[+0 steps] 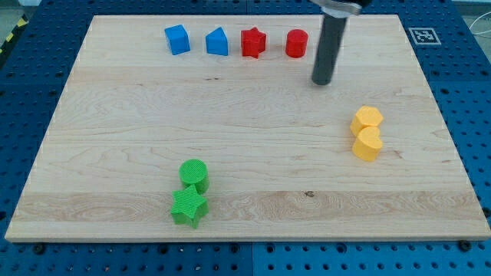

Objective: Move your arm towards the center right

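Your tool's tip [322, 81] sits just right of the red cylinder [297, 43], well above the yellow blocks [367, 132]; a plain rod, nothing pinched.

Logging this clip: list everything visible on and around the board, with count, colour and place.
blue blocks: 2, blue, top row, view's left
red star: 1, red, top row
red cylinder: 1, red, top row, left of my tip
yellow blocks: 2, yellow, view's right, touching
green cylinder: 1, green, view's bottom
green star: 1, green, touching the cylinder, below it
wooden board: 1, light wood
blue pegboard table: 1, blue, around board
my tip: 1, dark, upper right, apart from blocks
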You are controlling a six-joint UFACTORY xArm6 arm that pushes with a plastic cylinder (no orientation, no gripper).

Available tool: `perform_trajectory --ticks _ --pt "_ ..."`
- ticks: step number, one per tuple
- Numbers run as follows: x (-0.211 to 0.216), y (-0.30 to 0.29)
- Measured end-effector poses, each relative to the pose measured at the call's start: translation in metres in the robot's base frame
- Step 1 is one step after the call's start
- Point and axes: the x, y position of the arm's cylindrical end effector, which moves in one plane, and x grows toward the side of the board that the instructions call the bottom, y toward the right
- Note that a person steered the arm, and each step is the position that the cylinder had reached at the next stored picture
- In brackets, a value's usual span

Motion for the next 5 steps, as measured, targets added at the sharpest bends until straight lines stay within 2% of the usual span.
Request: perform_trajectory --ticks 2,3,4,5 --pt "0.068 0.076" --pt "0.074 0.103" --pt "0.096 0.106" --pt "0.108 0.074"
